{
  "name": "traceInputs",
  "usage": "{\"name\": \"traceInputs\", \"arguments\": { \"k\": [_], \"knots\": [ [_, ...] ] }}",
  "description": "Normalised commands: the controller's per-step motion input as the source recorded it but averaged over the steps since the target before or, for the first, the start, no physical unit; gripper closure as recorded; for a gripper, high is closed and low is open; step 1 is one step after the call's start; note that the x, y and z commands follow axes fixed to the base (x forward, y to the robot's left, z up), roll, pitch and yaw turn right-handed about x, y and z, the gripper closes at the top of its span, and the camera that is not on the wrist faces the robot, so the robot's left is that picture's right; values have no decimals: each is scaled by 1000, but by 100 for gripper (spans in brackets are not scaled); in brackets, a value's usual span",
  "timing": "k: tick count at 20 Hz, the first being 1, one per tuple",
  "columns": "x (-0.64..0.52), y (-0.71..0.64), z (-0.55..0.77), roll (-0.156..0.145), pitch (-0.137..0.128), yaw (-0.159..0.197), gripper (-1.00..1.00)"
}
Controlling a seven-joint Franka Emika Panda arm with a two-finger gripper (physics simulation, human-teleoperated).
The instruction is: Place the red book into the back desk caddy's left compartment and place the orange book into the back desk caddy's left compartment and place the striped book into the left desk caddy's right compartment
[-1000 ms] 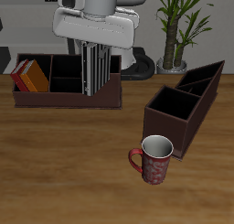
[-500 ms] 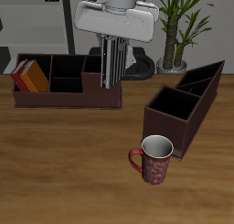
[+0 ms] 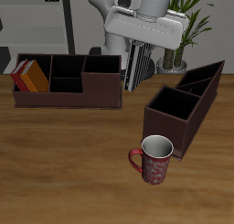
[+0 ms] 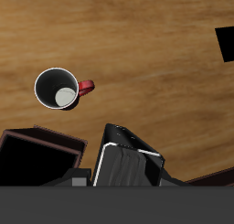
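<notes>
Inside the back desk caddy (image 3: 64, 98), the red book (image 3: 20, 75) and orange book (image 3: 37, 77) stand in its end cell. Fingers (image 3: 137, 74) clamp the striped book (image 3: 135, 69) upright, between that caddy and the left desk caddy (image 3: 183, 113); its squarish cell (image 3: 172, 104) awaits.

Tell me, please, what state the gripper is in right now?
Gripper: jaws shut on the striped book, which hangs upright, above the table, between the two caddies.
</notes>
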Motion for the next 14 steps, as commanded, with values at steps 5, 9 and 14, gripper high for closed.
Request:
{"name": "traceInputs", "arguments": {
  "k": [5,9,14],
  "knots": [
    [-112,393,10,20,27,-64,100],
    [-33,216,37,12,15,-89,100],
    [-35,364,-135,2,-3,-50,100]
  ]
}}
